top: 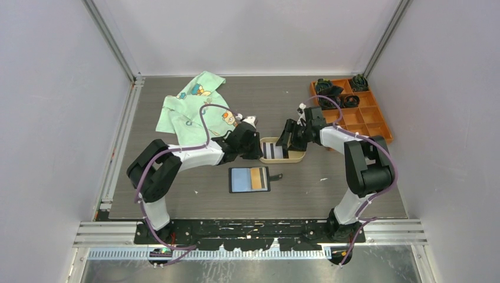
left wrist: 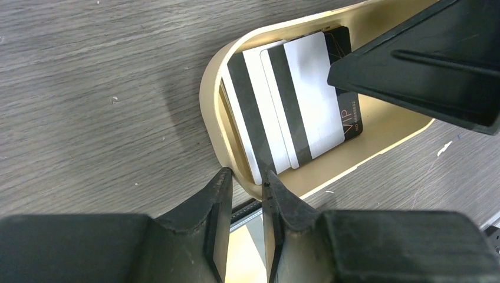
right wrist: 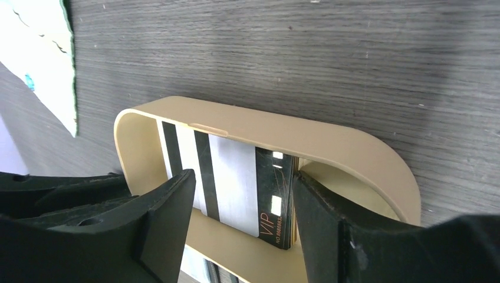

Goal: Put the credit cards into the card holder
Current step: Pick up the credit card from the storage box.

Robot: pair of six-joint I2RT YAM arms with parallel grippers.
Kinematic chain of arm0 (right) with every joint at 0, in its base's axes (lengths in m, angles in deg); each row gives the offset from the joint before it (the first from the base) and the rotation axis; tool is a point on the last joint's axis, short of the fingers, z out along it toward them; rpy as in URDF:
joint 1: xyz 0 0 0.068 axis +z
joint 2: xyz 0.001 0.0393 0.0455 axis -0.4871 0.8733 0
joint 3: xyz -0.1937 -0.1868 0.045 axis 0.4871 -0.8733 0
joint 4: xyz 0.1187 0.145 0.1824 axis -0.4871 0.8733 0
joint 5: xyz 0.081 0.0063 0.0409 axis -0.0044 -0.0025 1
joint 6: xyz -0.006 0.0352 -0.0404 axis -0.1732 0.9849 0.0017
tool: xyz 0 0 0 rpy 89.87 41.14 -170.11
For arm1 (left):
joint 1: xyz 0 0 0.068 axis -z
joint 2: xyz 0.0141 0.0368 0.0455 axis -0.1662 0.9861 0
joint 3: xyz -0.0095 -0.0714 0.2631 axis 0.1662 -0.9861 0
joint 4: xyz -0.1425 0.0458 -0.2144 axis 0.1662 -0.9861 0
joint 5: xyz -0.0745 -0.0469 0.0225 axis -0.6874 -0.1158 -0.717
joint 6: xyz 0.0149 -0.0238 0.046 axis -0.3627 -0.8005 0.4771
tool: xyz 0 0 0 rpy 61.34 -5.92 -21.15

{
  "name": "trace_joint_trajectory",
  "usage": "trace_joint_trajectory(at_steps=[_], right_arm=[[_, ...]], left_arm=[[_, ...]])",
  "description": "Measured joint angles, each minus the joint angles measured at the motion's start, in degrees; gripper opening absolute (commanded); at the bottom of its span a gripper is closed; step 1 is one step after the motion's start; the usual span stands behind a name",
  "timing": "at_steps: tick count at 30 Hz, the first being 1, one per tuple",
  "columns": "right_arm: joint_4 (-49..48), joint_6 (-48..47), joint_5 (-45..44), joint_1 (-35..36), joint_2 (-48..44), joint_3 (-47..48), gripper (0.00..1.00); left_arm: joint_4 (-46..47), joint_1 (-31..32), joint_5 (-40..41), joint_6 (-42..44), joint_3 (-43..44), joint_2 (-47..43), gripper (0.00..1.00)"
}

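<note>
The credit cards (left wrist: 306,94) sit in the tray (left wrist: 207,106), card holder (top: 249,180) open: most is left. Your left jaws pinch the tray rim; right jaws apart around cards.

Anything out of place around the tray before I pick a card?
Only this: in the beige oval tray, the white plastic cards with dark stripes and the black VIP card lie fanned and skewed rather than squared up. The open black leather-like card holder lies flat nearby; nothing looks spilled or damaged.
</note>
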Motion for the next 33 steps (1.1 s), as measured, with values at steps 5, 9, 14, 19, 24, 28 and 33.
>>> trace_joint_trajectory(at_steps=[5, 9, 14, 19, 24, 28, 33], right_arm=[[-2.8, 2.4, 3.5, -1.8, 0.0, -1.3, 0.63], [-4.9, 3.8, 5.4, -2.5, 0.0, -1.7, 0.61], [-7.4, 5.1, 7.6, -3.0, 0.0, -1.9, 0.57], [-8.7, 6.6, 12.3, -2.2, 0.0, -2.0, 0.54], [-8.7, 7.0, 14.9, -1.1, 0.0, -2.1, 0.52], [-7.8, 6.7, 14.9, -1.1, 0.0, -2.1, 0.52], [-6.3, 6.0, 14.1, -1.1, 0.0, -2.1, 0.53]], left_arm=[[-0.5, 0.0, 0.4, -0.7, 0.2, 0.0, 0.25], [-1.1, 0.0, 0.6, -0.9, 0.3, 0.0, 0.25], [-2.1, 0.0, 1.0, -1.1, 0.8, 0.0, 0.25], [-2.0, 0.1, 0.9, -1.3, 1.1, 0.3, 0.25], [-1.9, 0.7, 0.7, -1.3, 1.2, 0.3, 0.25], [-2.0, 0.7, 0.7, -1.3, 1.2, 0.3, 0.25], [-2.3, 0.7, 0.7, -1.3, 1.8, 0.5, 0.25]])
